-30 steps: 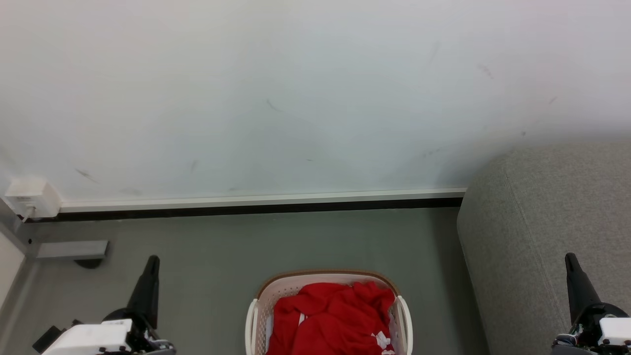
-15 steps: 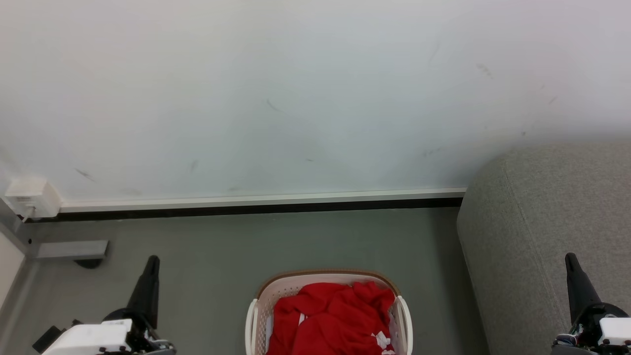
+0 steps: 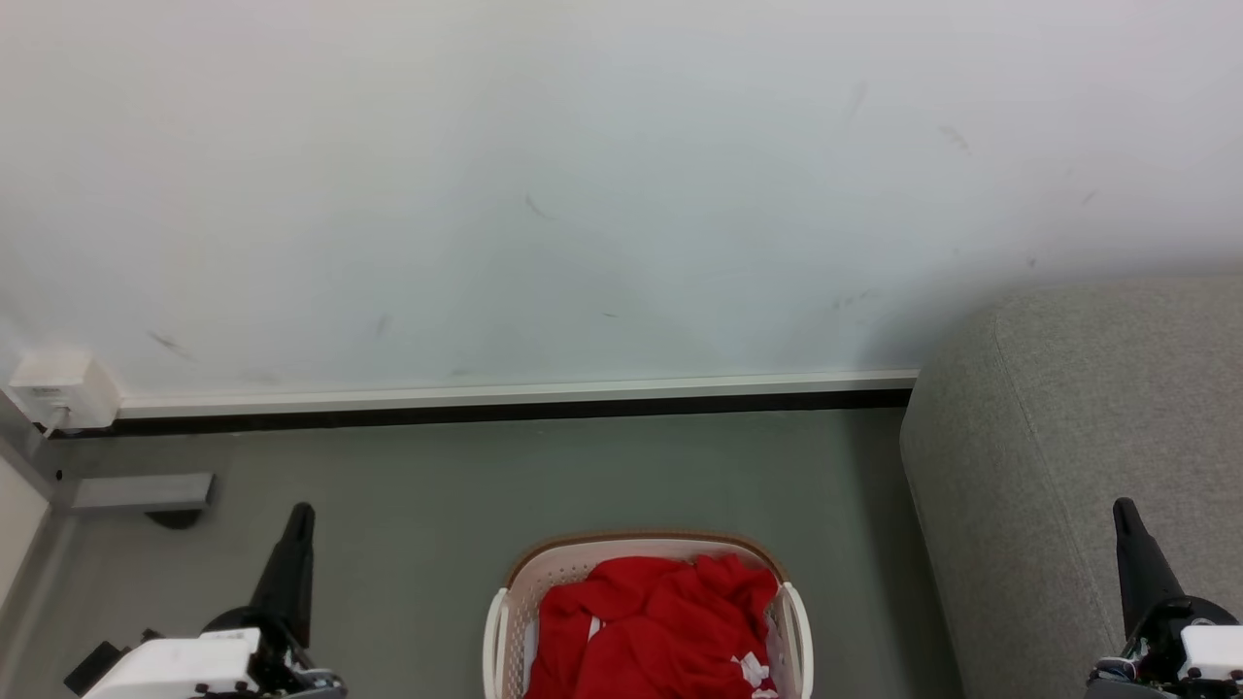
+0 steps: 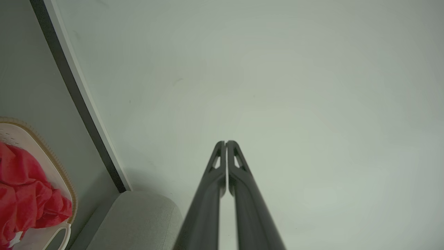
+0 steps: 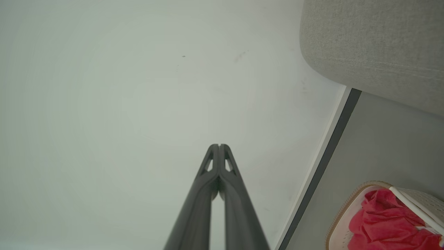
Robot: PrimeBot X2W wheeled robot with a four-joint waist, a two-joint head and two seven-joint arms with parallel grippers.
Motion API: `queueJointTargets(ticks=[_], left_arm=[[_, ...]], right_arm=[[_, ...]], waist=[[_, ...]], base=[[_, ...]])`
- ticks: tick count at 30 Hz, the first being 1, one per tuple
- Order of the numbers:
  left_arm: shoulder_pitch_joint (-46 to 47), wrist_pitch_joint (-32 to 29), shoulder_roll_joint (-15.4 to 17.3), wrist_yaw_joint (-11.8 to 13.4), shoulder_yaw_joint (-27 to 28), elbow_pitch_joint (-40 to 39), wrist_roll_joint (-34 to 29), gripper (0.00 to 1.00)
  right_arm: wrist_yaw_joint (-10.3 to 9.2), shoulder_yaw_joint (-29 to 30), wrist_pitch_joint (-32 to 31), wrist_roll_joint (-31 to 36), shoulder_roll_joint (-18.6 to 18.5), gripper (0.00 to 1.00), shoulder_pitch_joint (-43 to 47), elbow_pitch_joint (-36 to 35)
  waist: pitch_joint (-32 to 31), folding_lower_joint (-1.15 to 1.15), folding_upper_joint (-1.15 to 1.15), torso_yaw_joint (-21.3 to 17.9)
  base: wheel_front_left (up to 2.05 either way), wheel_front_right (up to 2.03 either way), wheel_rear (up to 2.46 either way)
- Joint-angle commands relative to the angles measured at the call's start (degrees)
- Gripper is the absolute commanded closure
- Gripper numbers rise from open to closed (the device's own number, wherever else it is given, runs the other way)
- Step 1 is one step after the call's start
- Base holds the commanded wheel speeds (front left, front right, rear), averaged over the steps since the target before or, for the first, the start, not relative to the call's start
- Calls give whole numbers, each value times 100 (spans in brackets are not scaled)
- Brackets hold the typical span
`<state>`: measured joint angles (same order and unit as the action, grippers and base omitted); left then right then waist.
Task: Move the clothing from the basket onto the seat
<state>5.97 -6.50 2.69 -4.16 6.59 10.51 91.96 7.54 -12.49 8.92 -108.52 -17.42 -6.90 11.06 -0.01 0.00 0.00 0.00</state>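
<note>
1. Both arms are held low, one on each side of the basket (image 3: pixel 520 597). In the head view the left gripper (image 3: pixel 301 513) rises at the lower left and the right gripper (image 3: pixel 1125 507) at the lower right. Both point up toward the pale wall (image 3: pixel 583 194).
2. The left gripper stands over the grey floor (image 3: pixel 437 485). The right gripper is seen against the side of the seat (image 3: pixel 1068 408); I cannot tell if it touches the fabric.
3. The head view gives both grippers together, with the basket between them, and a small white box (image 3: pixel 60 388) low on the wall at the far left. Each wrist view gives its own fingers from close by, with the basket in a lower corner.
4. In both wrist views the two dark fingers are pressed together, tip against tip. Neither gripper holds anything.
5. The clothing (image 3: pixel 651 631) lies crumpled inside the basket, filling it to the brown rim. The basket stands on the floor near the seat, with a strip of floor between them.
</note>
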Motion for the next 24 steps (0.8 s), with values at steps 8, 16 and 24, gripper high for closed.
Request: queueJointTargets(ticks=[8, 16, 24], left_arm=[[25, -17, 40, -4, 9, -15, 81, 100], [25, -17, 40, -4, 9, -15, 82, 100], [25, -17, 40, -4, 9, -15, 81, 100]], right_arm=[[-11, -2, 14, -89, -34, 100, -15, -23], [-11, -3, 16, -90, -35, 100, -16, -24], [-11, -4, 17, -82, -36, 100, -16, -23]], waist=[[0, 0, 0, 0], [0, 0, 0, 0], [0, 0, 0, 0]], base=[[0, 0, 0], [0, 0, 0], [0, 0, 0]])
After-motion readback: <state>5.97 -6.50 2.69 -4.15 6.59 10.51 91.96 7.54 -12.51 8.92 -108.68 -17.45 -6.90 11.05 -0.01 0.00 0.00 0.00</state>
